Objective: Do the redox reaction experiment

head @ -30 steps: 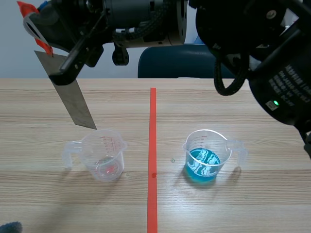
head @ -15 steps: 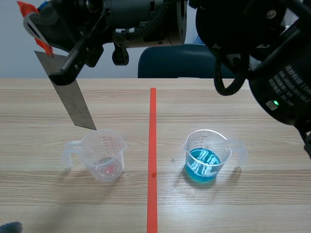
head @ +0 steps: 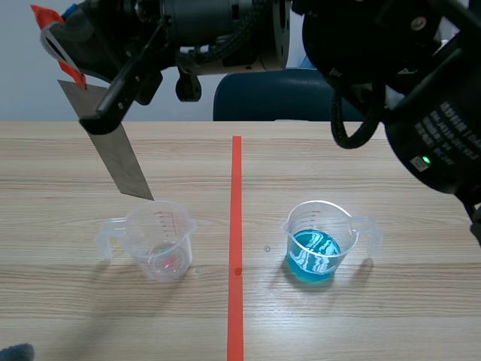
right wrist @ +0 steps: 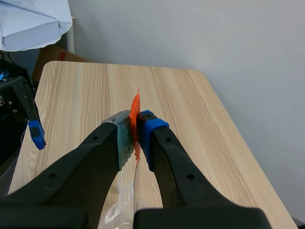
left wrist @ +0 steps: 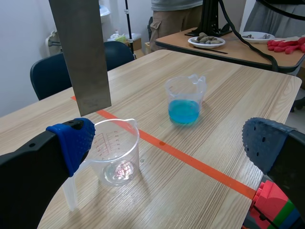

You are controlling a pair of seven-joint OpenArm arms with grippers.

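Right jaws clamp the strip (head: 113, 150), its tip hanging just above the empty cup (head: 159, 239). Left jaws gape, empty. Best carried level toward three o'clock, then lowered straight into the blue cup (head: 317, 242).

Clear measuring cup (head: 159, 241): upright, left of the red line (head: 237, 195), handle pointing away from it, red gradations, almost empty.
Second cup (head: 319, 242): upright, right of the line, blue liquid in its lower part.
Metal strip (head: 114, 150): flat, dull grey, aloft and tilted, lower corner just above the clear measuring cup's rim.
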